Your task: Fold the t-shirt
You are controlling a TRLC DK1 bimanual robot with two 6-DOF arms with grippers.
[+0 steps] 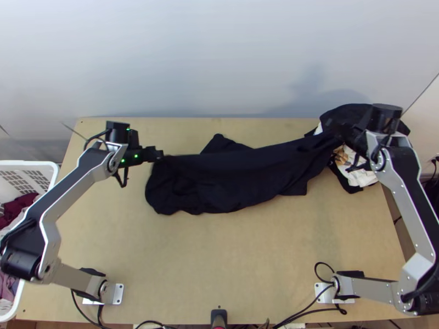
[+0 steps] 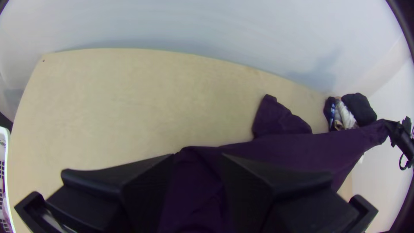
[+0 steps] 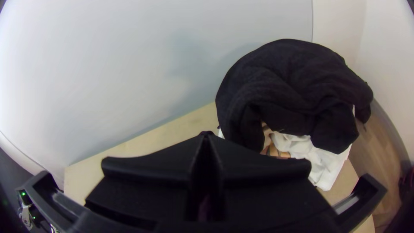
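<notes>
Worktop (image 1: 219,263) has yr dark t-shirt (image 1: 230,178) rumpled btwn claws: R claw (image 3: 207,134) pinching one end, L claw (image 2: 198,156) parted by the other. Flattening + all folds prob. left.

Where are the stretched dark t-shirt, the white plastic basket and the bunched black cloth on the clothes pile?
Stretched dark t-shirt (image 1: 230,178): top view, around its middle.
White plastic basket (image 1: 30,163): top view, its far rim.
Bunched black cloth (image 3: 297,86): right wrist view, its rumpled middle.

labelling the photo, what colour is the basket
The basket is white; the top view shows it best.
</notes>
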